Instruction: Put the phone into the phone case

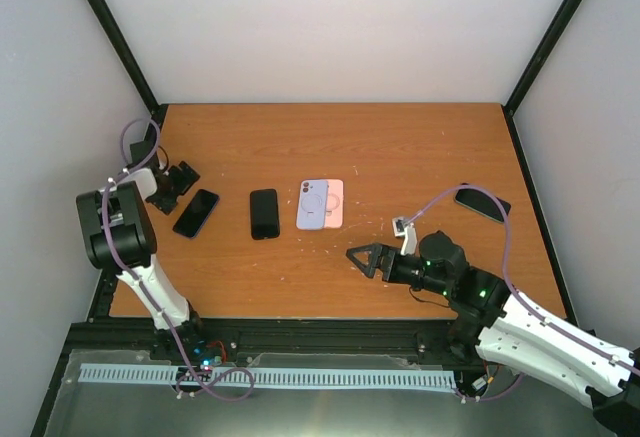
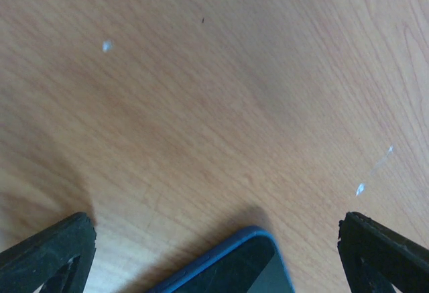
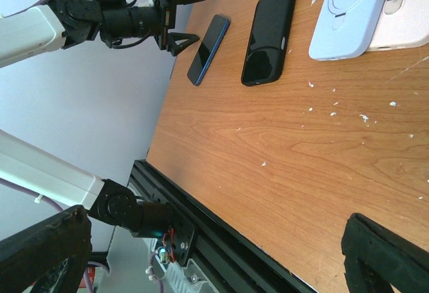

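Observation:
A dark-screened phone with a blue rim (image 1: 196, 213) lies flat at the left of the table; its corner shows in the left wrist view (image 2: 234, 266). My left gripper (image 1: 175, 185) is open and empty just behind it, its jaws wide either side of the corner (image 2: 216, 224). A lavender phone case (image 1: 313, 204) with a ring on its back lies mid-table, overlapping a pink case (image 1: 337, 202). My right gripper (image 1: 365, 259) is open and empty, well above the table in front of the cases. The right wrist view shows the blue-rimmed phone (image 3: 209, 48) and the lavender case (image 3: 352, 11).
A black phone or case (image 1: 264, 214) lies between the blue-rimmed phone and the lavender case. Another dark phone (image 1: 483, 202) lies near the right edge. A black frame rail (image 1: 300, 332) runs along the near edge. Small white flecks dot the wood.

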Controlling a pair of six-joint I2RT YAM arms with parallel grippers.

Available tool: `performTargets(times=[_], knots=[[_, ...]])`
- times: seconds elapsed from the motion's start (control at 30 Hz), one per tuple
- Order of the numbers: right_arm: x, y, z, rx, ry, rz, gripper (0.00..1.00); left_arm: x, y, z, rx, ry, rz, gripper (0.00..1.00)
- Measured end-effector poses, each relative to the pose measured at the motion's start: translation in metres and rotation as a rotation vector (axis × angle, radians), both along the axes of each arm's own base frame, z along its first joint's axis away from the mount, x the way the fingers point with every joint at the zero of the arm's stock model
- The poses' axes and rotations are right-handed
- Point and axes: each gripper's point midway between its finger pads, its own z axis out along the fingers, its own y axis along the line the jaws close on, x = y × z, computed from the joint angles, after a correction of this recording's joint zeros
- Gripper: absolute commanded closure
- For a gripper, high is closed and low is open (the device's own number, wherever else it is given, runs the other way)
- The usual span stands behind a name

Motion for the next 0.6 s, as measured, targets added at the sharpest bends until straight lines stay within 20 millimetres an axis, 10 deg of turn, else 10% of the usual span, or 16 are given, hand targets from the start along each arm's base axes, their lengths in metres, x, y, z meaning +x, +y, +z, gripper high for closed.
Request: performTargets(times=[0.6], knots=[[0.000, -0.002, -0.014, -0.041, 0.017, -0.003, 0.00, -0.077, -0.075, 0.002, -0.184, -0.059, -0.091, 0.09]])
